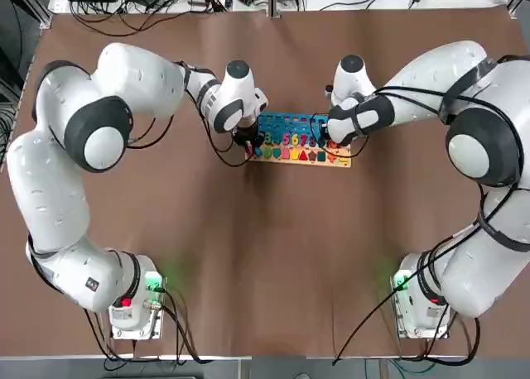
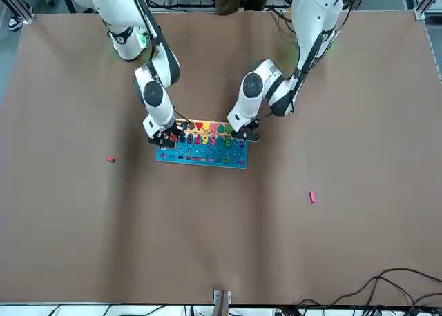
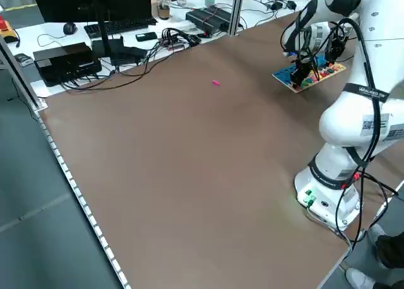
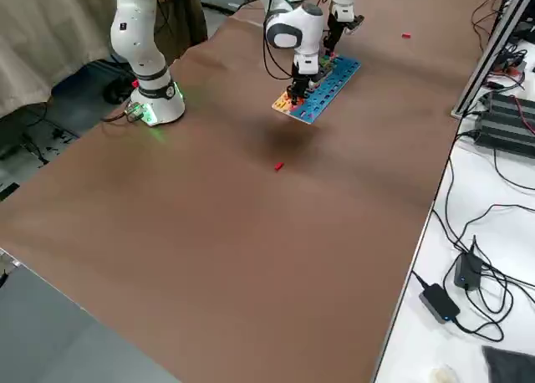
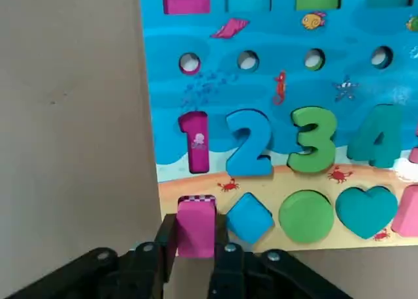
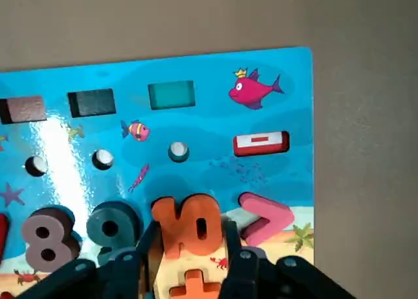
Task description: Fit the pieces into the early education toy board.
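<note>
Both grippers low over the board: left gripper pinches a pink piece between its fingers at the board's lower corner; right gripper fingers clamp an orange piece beside the pink arrow

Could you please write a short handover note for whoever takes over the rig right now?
Left gripper: shut on a pink piece at the board's lower-strip corner beside the blue diamond.
Right gripper: shut on the orange number piece at the opposite end, next to the 9.
Done: most numbers and shapes seated.
Left: seat both held pieces; loose pink piece and red piece lie on the table.
</note>
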{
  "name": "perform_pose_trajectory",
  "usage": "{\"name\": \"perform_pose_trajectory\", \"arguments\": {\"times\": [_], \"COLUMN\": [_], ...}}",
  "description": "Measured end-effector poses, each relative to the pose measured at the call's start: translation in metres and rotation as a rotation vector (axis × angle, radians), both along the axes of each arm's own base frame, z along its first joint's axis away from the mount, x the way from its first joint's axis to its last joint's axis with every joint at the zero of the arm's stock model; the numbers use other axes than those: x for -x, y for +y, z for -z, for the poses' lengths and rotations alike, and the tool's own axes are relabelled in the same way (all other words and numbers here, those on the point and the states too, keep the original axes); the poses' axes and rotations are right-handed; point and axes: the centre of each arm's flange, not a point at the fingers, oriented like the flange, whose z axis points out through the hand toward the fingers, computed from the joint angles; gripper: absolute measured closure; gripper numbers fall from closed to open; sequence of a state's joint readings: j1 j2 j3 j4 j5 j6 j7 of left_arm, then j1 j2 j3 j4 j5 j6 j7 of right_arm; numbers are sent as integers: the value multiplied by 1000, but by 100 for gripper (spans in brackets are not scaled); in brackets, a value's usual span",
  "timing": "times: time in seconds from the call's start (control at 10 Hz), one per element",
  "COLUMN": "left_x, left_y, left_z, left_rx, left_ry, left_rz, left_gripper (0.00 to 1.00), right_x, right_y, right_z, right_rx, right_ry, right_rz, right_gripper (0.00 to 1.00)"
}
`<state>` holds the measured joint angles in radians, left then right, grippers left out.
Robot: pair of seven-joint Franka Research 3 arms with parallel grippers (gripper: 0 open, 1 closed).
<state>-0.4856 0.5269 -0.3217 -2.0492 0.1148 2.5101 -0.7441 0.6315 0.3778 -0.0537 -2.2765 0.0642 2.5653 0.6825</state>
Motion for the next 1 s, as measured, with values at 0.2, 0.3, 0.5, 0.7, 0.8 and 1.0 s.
{"name": "perform_pose_trajectory", "arguments": {"times": [0.2,0.3,0.5,0.7,0.8,1.0], "left_x": [0,-1,-1,-2,-3,-6], "left_y": [0,0,0,-1,-1,-3], "left_z": [0,0,0,0,-1,0], "left_rx": [1,1,1,11,14,20], "left_ry": [-1,-2,-2,-9,-12,-14], "left_rz": [-3,-10,-23,-26,-27,-31], "left_gripper": [74,74,74,74,74,74], "right_x": [0,0,0,0,0,-1], "right_y": [0,0,0,0,-1,0], "right_z": [0,0,0,0,0,-1], "right_rx": [1,2,3,4,4,0], "right_ry": [2,4,6,8,8,8], "right_rz": [2,3,5,8,11,19], "right_gripper": [55,54,52,48,48,48]}}
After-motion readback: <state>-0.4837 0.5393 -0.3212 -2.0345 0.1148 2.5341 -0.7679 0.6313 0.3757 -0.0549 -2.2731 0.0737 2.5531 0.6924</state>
